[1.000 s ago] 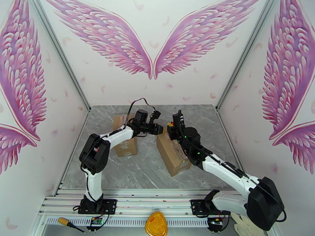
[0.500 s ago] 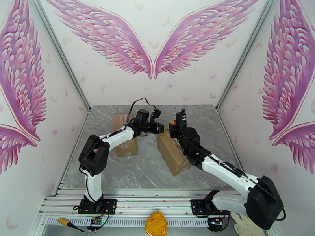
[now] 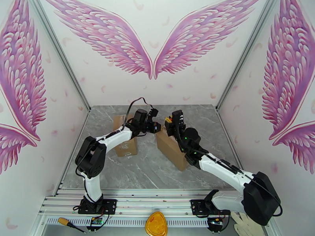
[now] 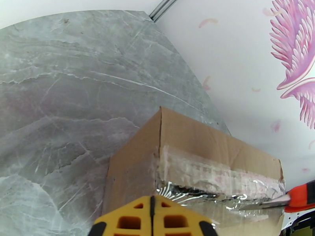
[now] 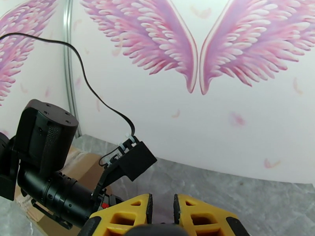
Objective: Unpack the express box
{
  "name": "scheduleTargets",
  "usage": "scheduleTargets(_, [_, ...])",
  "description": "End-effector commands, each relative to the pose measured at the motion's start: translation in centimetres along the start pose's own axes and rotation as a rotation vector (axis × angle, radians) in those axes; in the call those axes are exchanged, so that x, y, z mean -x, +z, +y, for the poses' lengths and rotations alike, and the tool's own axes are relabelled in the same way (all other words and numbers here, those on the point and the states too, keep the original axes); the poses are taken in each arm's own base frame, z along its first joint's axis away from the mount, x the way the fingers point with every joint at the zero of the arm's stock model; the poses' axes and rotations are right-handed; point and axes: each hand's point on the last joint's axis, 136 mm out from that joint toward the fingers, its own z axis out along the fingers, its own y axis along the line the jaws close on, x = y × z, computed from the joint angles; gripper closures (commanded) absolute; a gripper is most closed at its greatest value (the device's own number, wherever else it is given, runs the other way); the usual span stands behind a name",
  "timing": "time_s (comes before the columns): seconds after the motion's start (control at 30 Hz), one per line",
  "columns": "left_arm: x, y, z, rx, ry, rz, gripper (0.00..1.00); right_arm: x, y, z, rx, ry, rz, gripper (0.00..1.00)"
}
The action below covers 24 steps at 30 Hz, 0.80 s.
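Two cardboard boxes (a left box (image 3: pixel 126 148) and a right box (image 3: pixel 170 149)), one knife (image 4: pixel 283 199), one screwdriver (image 3: pixel 71 224).

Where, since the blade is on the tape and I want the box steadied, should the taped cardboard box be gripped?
Likely its bare corner end nearest the left gripper, approached from that arm's side. In the left wrist view the taped cardboard box shows plain cardboard there, while the knife blade lies on the taped seam's other end.
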Motion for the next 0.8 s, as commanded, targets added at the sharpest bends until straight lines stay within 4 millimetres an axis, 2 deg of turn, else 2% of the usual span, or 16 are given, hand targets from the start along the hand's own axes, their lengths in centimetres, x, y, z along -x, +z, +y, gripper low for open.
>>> scheduleTargets(0.0, [0.7,-2.2,1.0,0.072,0.002,-0.023,1.0,2.7,0.6,1.6,0.075,-0.034,-0.075,1.0])
scheduleTargets(0.23, [1.9,-2.5,0.3,0.048,0.005,-0.04,1.0,1.0,-0.3,1.4,0.079,-0.066,-0.014,1.0])
scheduleTargets(0.5, [0.1,-1.2,1.4,0.048,0.003,0.036,1.0,-0.3,0.8,0.7,0.059,-0.104,-0.01,1.0])
scheduleTargets(0.77, [-0.3,-1.1,2.2,0.079,0.012,0.05,1.0,-1.8,1.8,0.8,0.071,-0.131,0.026,1.0])
